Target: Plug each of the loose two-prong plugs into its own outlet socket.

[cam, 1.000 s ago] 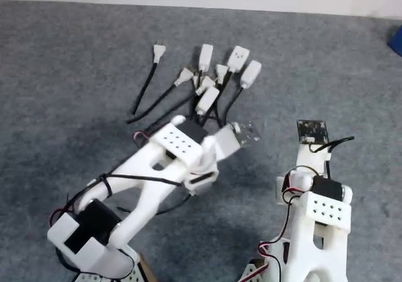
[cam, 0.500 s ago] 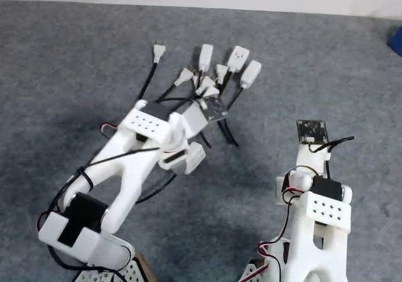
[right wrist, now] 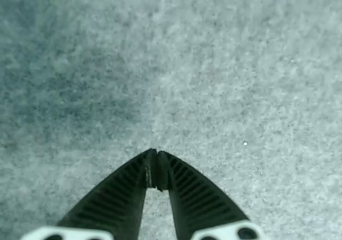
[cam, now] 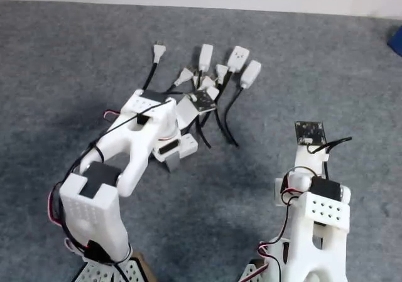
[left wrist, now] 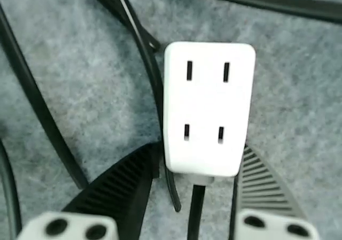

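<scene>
White outlet (left wrist: 208,109) with 2 sockets lies on the grey counter (left wrist: 299,90) among black cords (left wrist: 32,101). Its near end sits between the left gripper's (left wrist: 200,152) spread fingers. Right gripper (right wrist: 156,168) is pressed together above the counter.

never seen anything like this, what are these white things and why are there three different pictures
These are two small white robot arms on a grey carpeted table. The wide picture comes from a fixed camera looking down. In it the left arm leans over a bundle of black cords with white ends, and the right arm stands apart. The other two pictures come from a camera on each arm's wrist. The left gripper is open, its black fingers either side of a white socket block with two pairs of slots. The right gripper is shut, holding nothing, above the grey surface.
</scene>
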Controlling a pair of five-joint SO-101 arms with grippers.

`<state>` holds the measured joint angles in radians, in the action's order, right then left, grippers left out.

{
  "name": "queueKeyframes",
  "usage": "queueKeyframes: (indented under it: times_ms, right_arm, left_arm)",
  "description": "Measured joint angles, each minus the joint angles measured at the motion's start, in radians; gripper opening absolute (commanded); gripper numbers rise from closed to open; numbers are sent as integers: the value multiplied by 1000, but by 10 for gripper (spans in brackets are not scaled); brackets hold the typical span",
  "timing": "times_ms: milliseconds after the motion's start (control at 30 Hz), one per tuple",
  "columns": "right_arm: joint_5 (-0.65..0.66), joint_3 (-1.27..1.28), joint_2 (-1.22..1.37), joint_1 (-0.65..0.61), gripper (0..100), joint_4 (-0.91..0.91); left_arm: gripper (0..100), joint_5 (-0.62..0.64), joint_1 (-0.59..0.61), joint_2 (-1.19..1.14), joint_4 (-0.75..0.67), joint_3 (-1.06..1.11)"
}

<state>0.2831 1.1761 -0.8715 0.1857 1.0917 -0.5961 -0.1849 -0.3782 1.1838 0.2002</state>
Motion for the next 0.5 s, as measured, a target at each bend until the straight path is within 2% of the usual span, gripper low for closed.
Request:
queueKeyframes:
  times_ms: [200,333,500]
  right_arm:
    - [0,0,0,0,10,0]
    - [0,0,0,-14,10,0]
    - [0,0,0,-86,10,0]
  left_arm:
    - [39,-63,-18,-9,80,-35]
    - [24,-89,-72,-15,140,-40]
    - [21,-91,-107,-17,144,-41]
